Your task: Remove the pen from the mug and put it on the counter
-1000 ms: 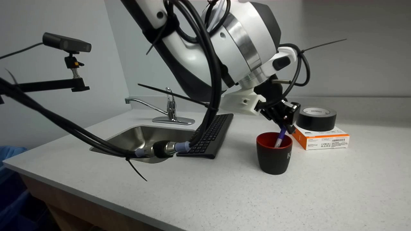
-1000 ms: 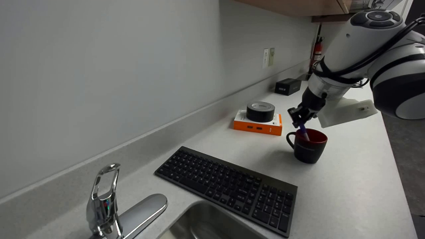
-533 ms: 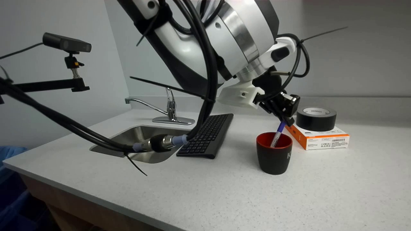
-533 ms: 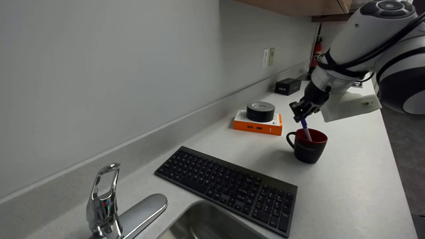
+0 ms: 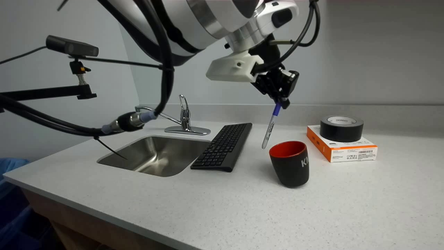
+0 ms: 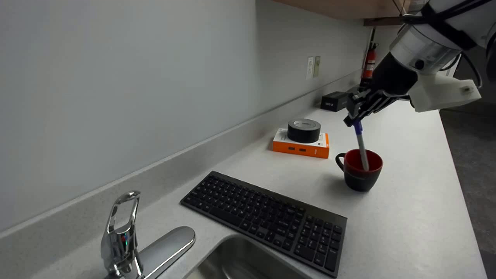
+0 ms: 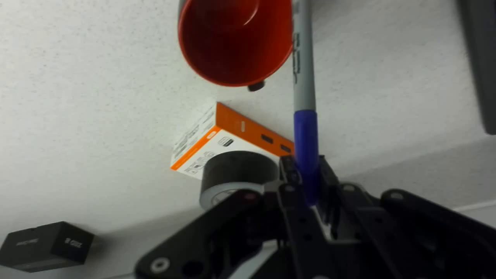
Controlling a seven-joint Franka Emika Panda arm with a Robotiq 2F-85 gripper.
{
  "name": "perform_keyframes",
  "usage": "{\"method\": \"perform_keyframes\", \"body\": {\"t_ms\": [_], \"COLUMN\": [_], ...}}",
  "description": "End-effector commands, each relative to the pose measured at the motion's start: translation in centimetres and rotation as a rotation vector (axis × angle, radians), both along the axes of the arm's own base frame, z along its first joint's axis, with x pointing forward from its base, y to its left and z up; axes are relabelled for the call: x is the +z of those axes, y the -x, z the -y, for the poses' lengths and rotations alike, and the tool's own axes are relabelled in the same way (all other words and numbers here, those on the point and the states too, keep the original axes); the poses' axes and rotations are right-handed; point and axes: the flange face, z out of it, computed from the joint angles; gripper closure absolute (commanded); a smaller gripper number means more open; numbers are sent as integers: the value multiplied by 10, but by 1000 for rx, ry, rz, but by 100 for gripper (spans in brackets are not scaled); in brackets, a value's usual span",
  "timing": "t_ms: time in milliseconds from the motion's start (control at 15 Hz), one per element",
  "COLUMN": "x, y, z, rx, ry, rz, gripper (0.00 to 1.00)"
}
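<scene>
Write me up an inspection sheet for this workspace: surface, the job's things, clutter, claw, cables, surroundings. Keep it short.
Surface: light grey counter, steel sink set into it.
Job's things: mug tilted on the counter, perhaps unsteady; pen slanting in the air, tip outside the mug, not yet on the counter.
Clutter: keyboard beside the sink; tape roll on an orange-and-white box; black box farther along.
Claw: shut on the pen's blue-purple end.
Cables: black, looping in the air below the robot arm; snags, nothing seen.
Surroundings: camera on a bar; faucet by the sink; wooden cabinet overhead.
</scene>
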Motion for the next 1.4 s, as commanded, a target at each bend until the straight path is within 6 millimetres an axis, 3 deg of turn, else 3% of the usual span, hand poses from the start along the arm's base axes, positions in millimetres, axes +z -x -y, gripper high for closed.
{"method": "perform_keyframes", "body": {"t_ms": [0, 200, 400, 867, 1200, 1267, 1333], "x": [7, 11, 8, -77, -106, -106, -105], "y": [0, -6, -16, -44, -59, -61, -63], "z": [-36, -45, -39, -8, -5, -4, -3], "rx": [100, 103, 83, 26, 28, 27, 32], "ry": [-81, -81, -69, -80, -66, -61, -59], "rz": [-90, -120, -157, -403, -442, -439, -435], "gripper": [97, 97, 97, 97, 97, 73, 60]}}
